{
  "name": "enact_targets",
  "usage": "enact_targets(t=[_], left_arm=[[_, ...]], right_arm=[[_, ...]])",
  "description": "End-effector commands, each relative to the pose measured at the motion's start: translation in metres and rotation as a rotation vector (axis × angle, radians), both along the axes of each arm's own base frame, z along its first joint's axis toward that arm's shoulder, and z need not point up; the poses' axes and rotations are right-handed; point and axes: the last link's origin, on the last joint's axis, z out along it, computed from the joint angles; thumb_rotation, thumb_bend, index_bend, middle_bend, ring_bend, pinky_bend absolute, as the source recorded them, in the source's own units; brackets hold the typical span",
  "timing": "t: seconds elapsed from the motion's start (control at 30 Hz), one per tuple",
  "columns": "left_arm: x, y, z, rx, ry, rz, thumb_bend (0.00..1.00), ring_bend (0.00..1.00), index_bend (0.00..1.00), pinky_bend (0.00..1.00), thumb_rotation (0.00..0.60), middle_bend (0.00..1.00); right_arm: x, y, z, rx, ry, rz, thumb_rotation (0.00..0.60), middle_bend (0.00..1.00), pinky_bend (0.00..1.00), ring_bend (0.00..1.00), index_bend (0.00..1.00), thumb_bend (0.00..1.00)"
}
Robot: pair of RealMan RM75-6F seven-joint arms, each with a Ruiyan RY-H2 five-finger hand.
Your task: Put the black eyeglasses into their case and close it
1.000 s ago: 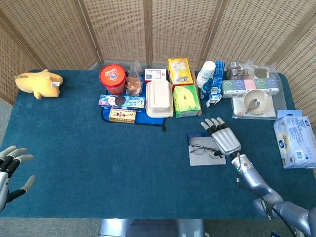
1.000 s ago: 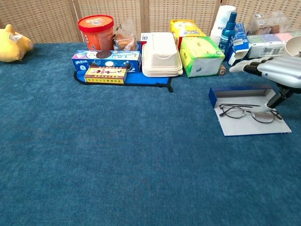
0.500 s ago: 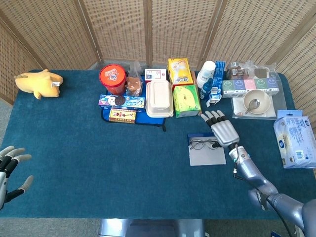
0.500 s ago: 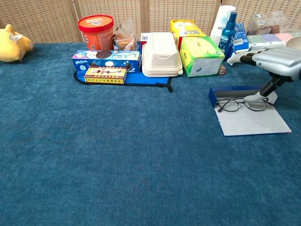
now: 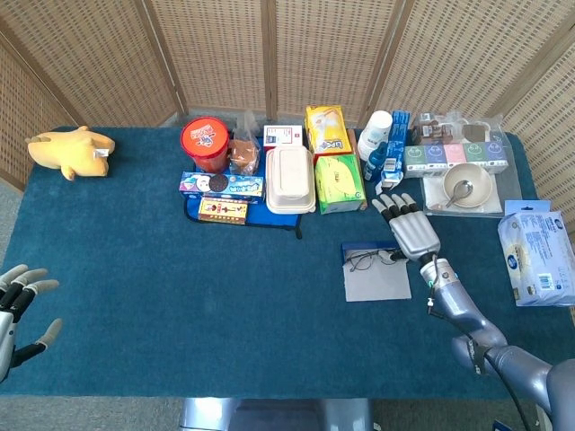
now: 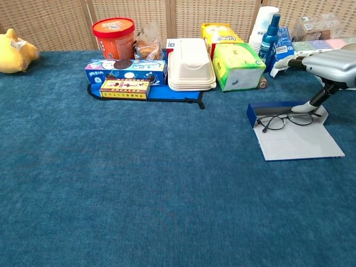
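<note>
While right hand [image 6: 328, 64] touches eyeglasses [image 6: 286, 119]

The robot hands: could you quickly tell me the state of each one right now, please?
Left robot hand: open, holding nothing.
Right robot hand: thumb on the glasses; whether it grips them cannot be told.

Both views were bright and evenly lit, daylight-like, with soft short shadows under the boxes. No harsh glare; mild sheen on the right hand [image 6: 332, 65]. Focus was sharp centrally, slight wide-angle stretch at head view edges.
</note>
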Motion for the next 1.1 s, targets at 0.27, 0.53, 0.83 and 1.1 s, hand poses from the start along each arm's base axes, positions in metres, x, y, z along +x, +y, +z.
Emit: enact_targets(t=[0.27,0.53,0.83,1.1], left_arm=[[-0.001,0.0,-0.002,-0.006,-0.005,-0.001,0.23,0.16,0.31,0.2,0.6,0.26],[-0.002,-0.001,0.001,0.0,-0.007,0.0,0.23,0.16,0.31,0.2,0.6,0.26],[-0.005,-0.002,0.002,0.002,-0.005,0.006,0.23,0.16,0.31,0.19,0.599,0.26],[-0.005,-0.004,0.003,0.004,-0.002,0.008,0.23,0.16,0.31,0.2,0.6,0.26]], right_arm=[[0.002,0.017,0.001,0.014,0.0,0.016,0.46,0.0,0.08,0.0,0.0,0.22],[0.007,0.018,-0.012,0.038,0.013,0.009,0.462,0.0,0.08,0.0,0.0,0.22],[0.008,0.008,-0.019,0.046,0.032,-0.004,0.461,0.0,0.08,0.0,0.0,0.22],[0.009,-0.003,-0.018,0.034,0.031,-0.018,0.459,0.0,0.08,0.0,0.0,0.22]])
